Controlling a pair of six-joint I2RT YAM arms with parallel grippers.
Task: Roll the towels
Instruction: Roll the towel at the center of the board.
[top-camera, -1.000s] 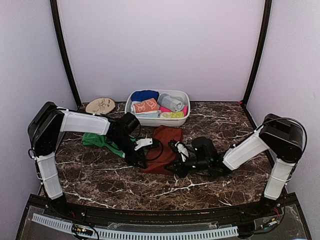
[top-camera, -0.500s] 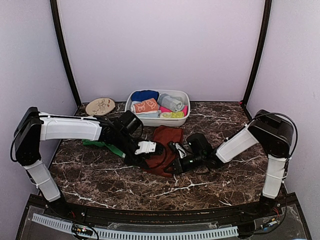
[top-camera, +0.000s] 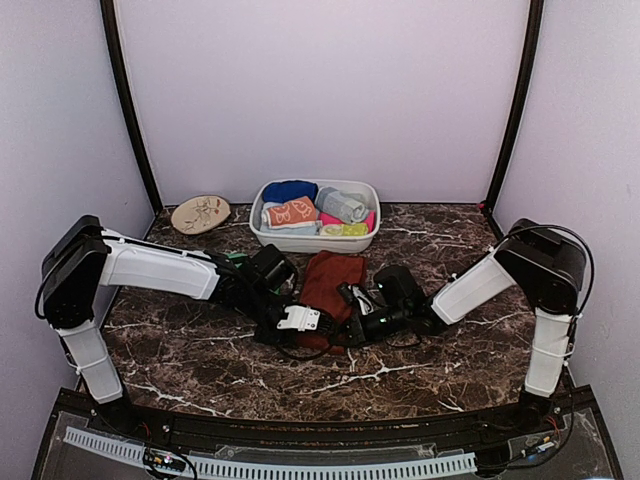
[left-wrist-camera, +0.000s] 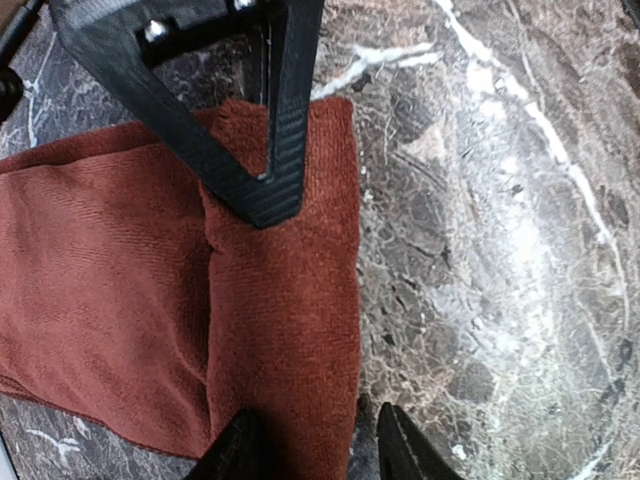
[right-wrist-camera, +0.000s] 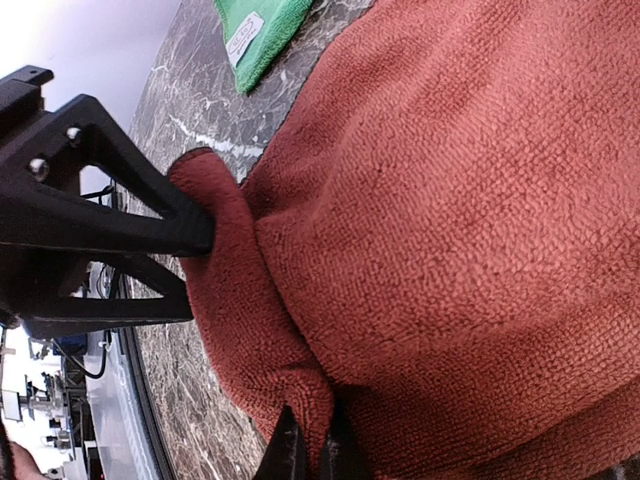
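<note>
The plain rust-brown towel (top-camera: 330, 280) lies flat in the middle of the table, its near end folded over (left-wrist-camera: 285, 300). My right gripper (top-camera: 343, 328) is shut on a pinch of that folded end (right-wrist-camera: 312, 455). My left gripper (top-camera: 318, 330) is open, and its fingers straddle the towel's folded near edge, one over cloth and one over bare marble. The green towel with a white tag (right-wrist-camera: 262, 30) lies to the left, mostly hidden under my left arm in the top view (top-camera: 236, 258). The orange towel with cream prints (top-camera: 293, 212) sits rolled in the basin.
The white oval basin (top-camera: 362, 240) at the back centre holds several rolled towels. A round wooden disc (top-camera: 200, 212) lies at the back left. The table is dark veined marble (top-camera: 200, 350), with walls close on both sides.
My left arm has swung right and nearer, bringing its gripper to the towel's near end and covering most of the green towel. My right gripper has stayed in about the same place, still holding the towel.
</note>
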